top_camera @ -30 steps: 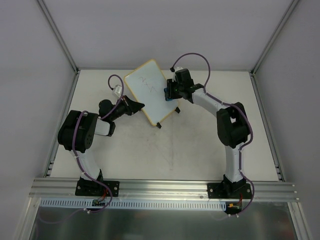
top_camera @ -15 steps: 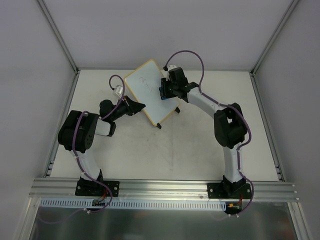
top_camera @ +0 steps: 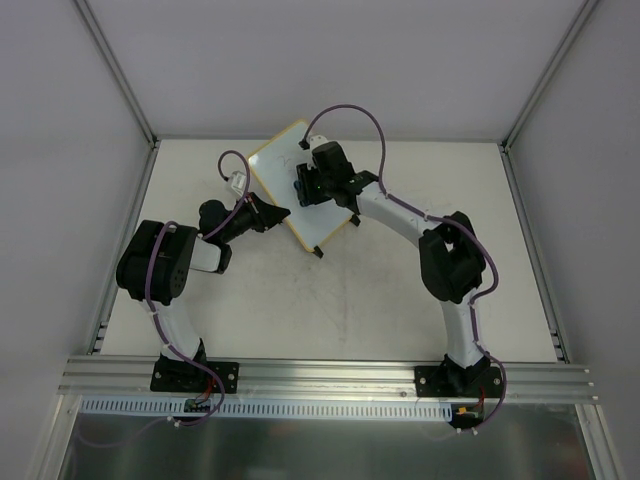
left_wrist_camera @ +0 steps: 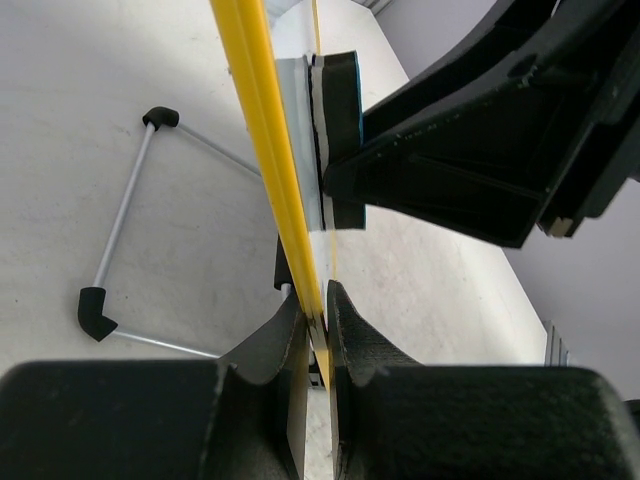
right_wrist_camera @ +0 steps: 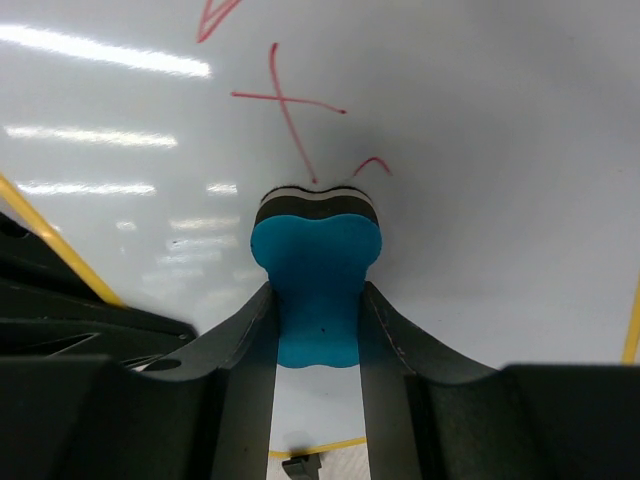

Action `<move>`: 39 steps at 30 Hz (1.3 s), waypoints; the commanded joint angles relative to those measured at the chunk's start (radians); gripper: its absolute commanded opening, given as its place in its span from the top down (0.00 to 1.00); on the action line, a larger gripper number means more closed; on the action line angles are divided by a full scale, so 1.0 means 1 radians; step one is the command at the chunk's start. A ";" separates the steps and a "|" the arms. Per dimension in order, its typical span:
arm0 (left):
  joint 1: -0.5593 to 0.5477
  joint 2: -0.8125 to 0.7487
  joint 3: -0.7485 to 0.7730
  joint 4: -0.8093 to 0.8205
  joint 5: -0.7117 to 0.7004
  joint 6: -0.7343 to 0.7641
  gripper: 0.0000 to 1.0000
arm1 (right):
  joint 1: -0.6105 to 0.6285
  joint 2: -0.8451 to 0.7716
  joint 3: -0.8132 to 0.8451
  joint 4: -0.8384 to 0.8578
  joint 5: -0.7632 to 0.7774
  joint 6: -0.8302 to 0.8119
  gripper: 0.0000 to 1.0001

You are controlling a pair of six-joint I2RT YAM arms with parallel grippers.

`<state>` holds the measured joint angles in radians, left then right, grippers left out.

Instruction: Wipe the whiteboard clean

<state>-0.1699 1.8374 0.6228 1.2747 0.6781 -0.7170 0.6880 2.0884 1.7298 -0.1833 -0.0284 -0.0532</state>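
The whiteboard (top_camera: 318, 222) stands tilted at the table's back middle, with a yellow rim (left_wrist_camera: 262, 120) and small black feet. My left gripper (top_camera: 283, 211) is shut on the board's left rim, its jaws pinching the yellow edge (left_wrist_camera: 318, 325). My right gripper (top_camera: 303, 184) is shut on the blue eraser (right_wrist_camera: 316, 275) and presses its felt face against the board's white surface (right_wrist_camera: 480, 150). Red marker strokes (right_wrist_camera: 285, 105) remain just beyond the eraser. The eraser also shows edge-on in the left wrist view (left_wrist_camera: 338, 125).
The board's wire stand (left_wrist_camera: 125, 215) with black end caps rests on the white table (top_camera: 350, 290). Grey walls enclose the table at the back and both sides. An aluminium rail (top_camera: 330, 375) runs along the near edge.
My right gripper has slid the eraser leftward across the board, from its right edge toward its upper middle. The left gripper and the board have stayed still.
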 commanded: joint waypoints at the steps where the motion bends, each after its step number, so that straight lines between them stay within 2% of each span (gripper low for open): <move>1: -0.040 0.006 -0.003 0.331 0.147 0.087 1.00 | 0.071 0.009 0.019 0.010 -0.057 0.001 1.00; 9: -0.040 -0.007 -0.024 0.351 0.166 0.083 1.00 | 0.067 -0.004 0.049 0.004 -0.025 -0.020 1.00; 18: -0.040 -0.027 -0.051 0.351 0.175 0.094 1.00 | -0.050 0.047 0.163 -0.070 -0.083 0.001 1.00; 29: -0.040 -0.027 -0.046 0.351 0.179 0.094 1.00 | -0.169 0.087 0.200 -0.082 -0.148 0.023 1.00; 39: -0.040 -0.026 -0.043 0.347 0.182 0.094 1.00 | -0.117 0.082 0.243 -0.097 -0.159 0.004 1.00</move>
<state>-0.1707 1.8378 0.5972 1.3201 0.7334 -0.7063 0.5247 2.1727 1.9114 -0.2676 -0.1692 -0.0383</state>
